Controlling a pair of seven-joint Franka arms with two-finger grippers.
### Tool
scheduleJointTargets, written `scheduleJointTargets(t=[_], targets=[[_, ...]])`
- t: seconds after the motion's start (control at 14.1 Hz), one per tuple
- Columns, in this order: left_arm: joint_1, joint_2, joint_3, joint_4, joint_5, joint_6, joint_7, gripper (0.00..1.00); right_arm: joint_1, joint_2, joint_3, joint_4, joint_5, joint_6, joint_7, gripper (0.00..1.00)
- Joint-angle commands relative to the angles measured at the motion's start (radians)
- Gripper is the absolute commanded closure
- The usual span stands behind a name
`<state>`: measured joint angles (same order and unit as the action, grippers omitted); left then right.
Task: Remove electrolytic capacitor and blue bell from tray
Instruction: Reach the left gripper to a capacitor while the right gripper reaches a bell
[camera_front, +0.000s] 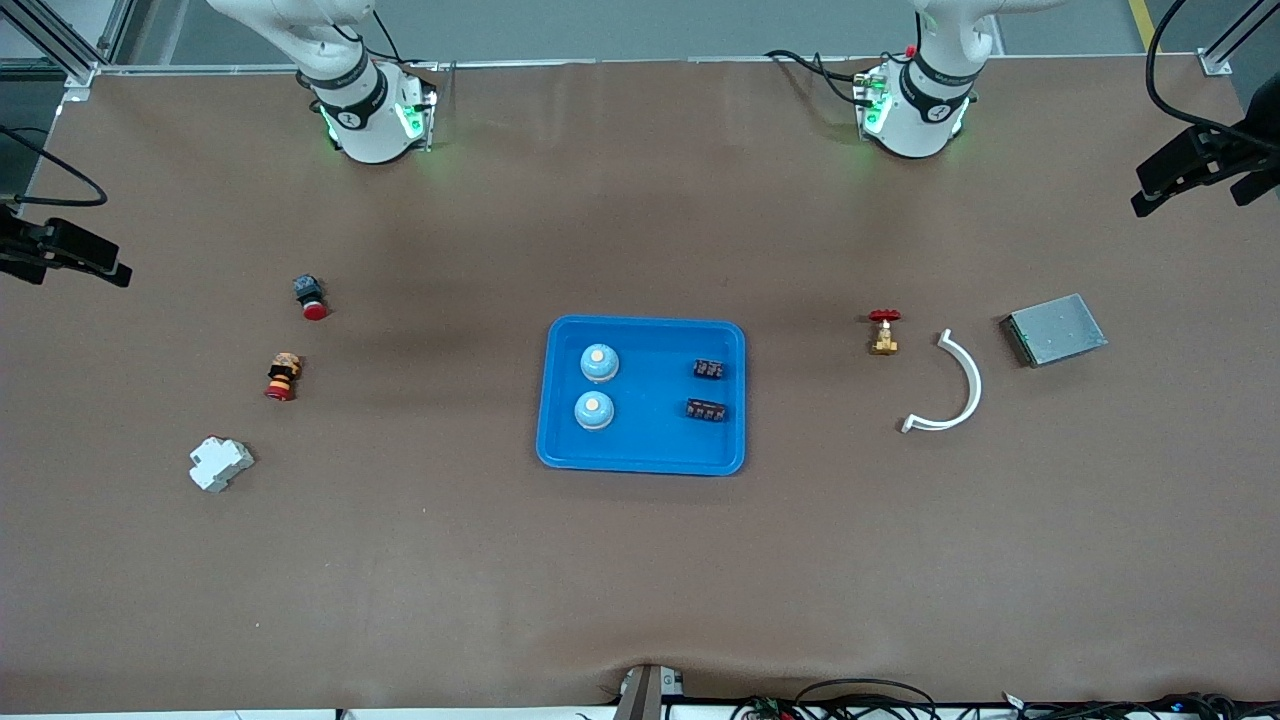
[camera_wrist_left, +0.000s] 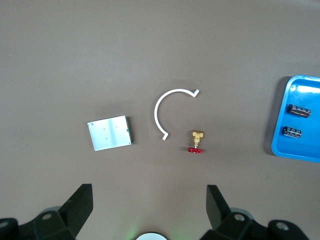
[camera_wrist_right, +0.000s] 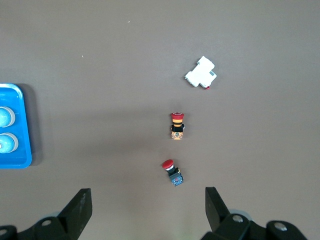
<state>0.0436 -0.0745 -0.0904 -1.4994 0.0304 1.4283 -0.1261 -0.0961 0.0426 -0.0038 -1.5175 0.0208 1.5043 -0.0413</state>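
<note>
Both arms are parked up high with fingers spread wide and nothing in them. The left gripper (camera_wrist_left: 149, 210) hangs over bare brown table (camera_front: 640, 580), with the grey metal plate (camera_wrist_left: 110, 132), white curved clip (camera_wrist_left: 167, 107) and little brass valve with a red handle (camera_wrist_left: 195, 142) all spaced apart below it. The right gripper (camera_wrist_right: 148, 210) sits over the two red-capped push buttons (camera_wrist_right: 173, 173) (camera_wrist_right: 177, 125) and the white breaker (camera_wrist_right: 201, 73). Loads of open table around everything. The blue tray (camera_front: 640, 450) sits mid-table between the two grippers, with two pale blue bells (camera_front: 599, 363) (camera_front: 594, 410) at the right arm's end and two dark capacitors (camera_front: 708, 369) (camera_front: 706, 410) at the left arm's end, none touching.
</note>
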Motion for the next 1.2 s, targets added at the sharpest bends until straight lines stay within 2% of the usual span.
scheduleJointTargets(t=[0.0, 0.42, 0.71, 0.92, 1.13], targets=[[0.002, -0.004, -0.005, 0.011, 0.006, -0.008, 0.02, 0.0, -0.013, -0.026, 0.008, -0.024, 0.007, 0.002, 0.015, 0.0], [0.004, 0.01, -0.003, 0.008, -0.003, -0.002, 0.02, 0.0, -0.013, -0.026, 0.008, -0.026, 0.008, 0.004, 0.015, 0.0], [-0.022, 0.103, -0.017, -0.013, -0.03, 0.055, 0.009, 0.0, -0.007, -0.026, 0.01, -0.032, 0.022, 0.002, 0.02, 0.0], [-0.044, 0.136, -0.043, -0.073, -0.03, 0.147, -0.108, 0.0, 0.025, -0.026, 0.011, -0.038, 0.03, 0.007, 0.079, 0.0], [-0.057, 0.162, -0.1, -0.143, -0.03, 0.234, -0.297, 0.0, 0.087, -0.023, 0.011, -0.052, 0.031, 0.011, 0.164, 0.0]])
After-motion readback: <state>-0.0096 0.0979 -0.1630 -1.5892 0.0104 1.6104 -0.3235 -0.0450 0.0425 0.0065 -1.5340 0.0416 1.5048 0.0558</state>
